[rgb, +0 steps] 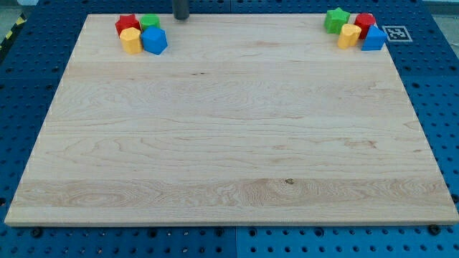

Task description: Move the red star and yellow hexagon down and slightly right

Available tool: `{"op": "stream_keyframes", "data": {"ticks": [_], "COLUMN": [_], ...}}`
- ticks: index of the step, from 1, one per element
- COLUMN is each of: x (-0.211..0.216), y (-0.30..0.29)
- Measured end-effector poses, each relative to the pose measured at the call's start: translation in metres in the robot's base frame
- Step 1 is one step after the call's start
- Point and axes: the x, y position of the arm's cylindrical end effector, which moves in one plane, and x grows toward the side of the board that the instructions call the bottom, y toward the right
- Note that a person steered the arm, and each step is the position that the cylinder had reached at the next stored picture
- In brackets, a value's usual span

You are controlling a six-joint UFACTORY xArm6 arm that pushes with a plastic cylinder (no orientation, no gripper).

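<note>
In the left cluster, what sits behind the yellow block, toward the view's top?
Directly behind the yellow hexagon is the red star, its lower part covered by the yellow one. A green block stands beside it, behind the blue block. My tip is to their right.

The board (229,129) under me is pale wood with a visible grain, a small dark knot and a smooth, matt finish, and it lies on a blue table (437,86) of what looks like painted metal, punched all over with round holes. The blocks look like smooth, lightly glossy plastic or painted wood, I cannot tell which: the red star (127,24), yellow hexagon (131,41), blue block (154,41) and green block (150,21). My tip (181,18) is a dark grey rod with a dull sheen.
</note>
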Motion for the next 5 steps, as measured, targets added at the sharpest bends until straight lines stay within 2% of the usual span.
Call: {"op": "stream_keyframes", "data": {"ticks": [3, 5], "x": [0.0, 0.033], "y": [-0.094, -0.092]}}
